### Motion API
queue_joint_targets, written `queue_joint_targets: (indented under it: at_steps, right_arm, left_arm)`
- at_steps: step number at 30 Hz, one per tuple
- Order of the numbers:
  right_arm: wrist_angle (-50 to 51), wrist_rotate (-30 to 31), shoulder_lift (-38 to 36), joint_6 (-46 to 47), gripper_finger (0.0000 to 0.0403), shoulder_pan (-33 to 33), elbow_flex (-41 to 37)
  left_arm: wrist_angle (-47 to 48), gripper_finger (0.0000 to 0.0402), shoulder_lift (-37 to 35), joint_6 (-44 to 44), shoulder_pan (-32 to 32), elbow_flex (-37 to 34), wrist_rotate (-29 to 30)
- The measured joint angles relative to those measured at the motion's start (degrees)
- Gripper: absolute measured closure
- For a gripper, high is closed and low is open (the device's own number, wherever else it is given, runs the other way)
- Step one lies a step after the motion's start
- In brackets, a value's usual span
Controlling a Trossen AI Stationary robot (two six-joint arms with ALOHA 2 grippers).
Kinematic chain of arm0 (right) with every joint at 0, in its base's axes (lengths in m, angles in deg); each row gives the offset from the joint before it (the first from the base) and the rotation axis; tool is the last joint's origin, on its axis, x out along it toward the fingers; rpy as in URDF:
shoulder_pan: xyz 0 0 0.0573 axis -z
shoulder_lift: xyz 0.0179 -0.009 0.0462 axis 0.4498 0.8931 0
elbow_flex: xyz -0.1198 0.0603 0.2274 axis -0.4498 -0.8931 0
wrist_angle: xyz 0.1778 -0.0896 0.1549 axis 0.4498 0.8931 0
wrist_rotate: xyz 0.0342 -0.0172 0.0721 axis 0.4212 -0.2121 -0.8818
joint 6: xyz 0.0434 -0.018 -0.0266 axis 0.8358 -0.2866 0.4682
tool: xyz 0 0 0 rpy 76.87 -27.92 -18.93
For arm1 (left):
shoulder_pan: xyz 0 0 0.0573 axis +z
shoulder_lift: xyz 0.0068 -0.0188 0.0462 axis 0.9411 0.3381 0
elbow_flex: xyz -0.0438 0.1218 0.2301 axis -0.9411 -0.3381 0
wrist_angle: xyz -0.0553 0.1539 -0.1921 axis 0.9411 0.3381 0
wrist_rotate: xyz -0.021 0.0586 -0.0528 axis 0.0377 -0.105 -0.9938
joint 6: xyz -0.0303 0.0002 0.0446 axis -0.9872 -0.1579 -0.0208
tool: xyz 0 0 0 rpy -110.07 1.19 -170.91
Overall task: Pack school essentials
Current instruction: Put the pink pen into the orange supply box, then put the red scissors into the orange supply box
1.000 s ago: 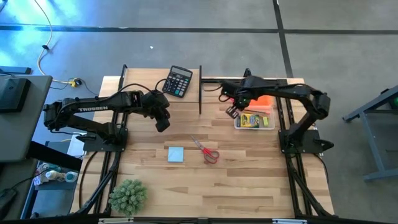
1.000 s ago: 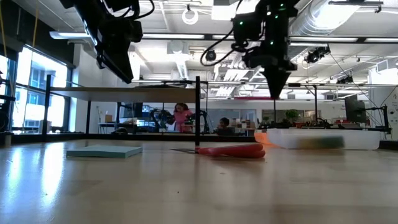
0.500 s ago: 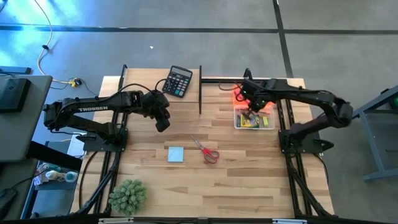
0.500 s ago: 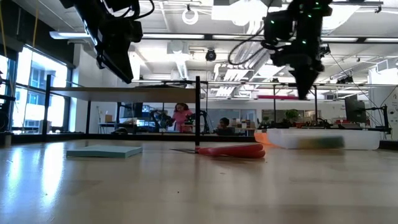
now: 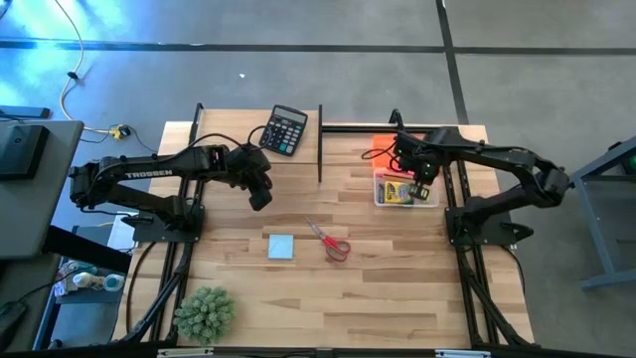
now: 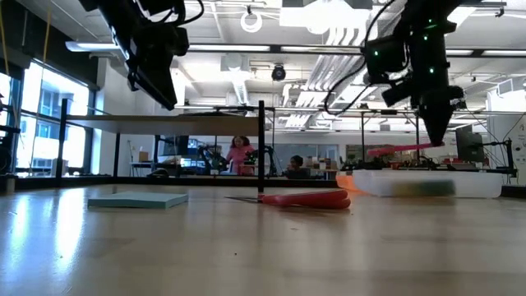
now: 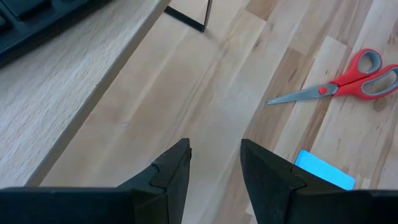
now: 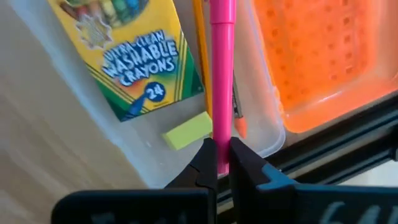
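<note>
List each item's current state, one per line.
right gripper: shut on pink marker, above clear box
left gripper: open, empty, raised
crayon box: in clear box
green eraser: in clear box
scissors: closed, on table
blue note pad: flat on table

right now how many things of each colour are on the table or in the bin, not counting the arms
yellow: 1, crayon box
lime green: 1, eraser
pink: 1, marker
red: 1, scissors
pale blue: 1, note pad
black: 1, calculator
green: 1, plant
total: more than 7, with the orange bin, clear box and pencils

Bright ceiling lamps and a window are lighting the room evenly. Glare is sheening the desk point(image 6: 246, 247), whose near boards are blurring below the left pincer point(image 6: 156, 82).
</note>
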Motion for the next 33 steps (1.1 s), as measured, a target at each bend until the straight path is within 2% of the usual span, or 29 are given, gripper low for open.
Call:
queue_joint_targets:
  at_steps: [11, 23, 33]
  right_arm:
    - [-1.58, 4.84, 1.75, -1.74, 0.0393, -0.02, -4.57]
    - [-3.45, 6.8, 1.75, 2.89, 0.0304, -0.02, -4.55]
    - [-1.56, 2.3, 1.79, 12.28, 0.0293, -0.04, 0.3]
  left_arm:
    - [-0.17, 0.0271, 0.0, -0.95, 0.0, 0.02, 0.0]
    - [-0.19, 0.0271, 0.0, -0.87, -0.02, 0.02, -1.29]
    - [-0.17, 0.0271, 0.0, -0.78, 0.0, 0.02, -1.51]
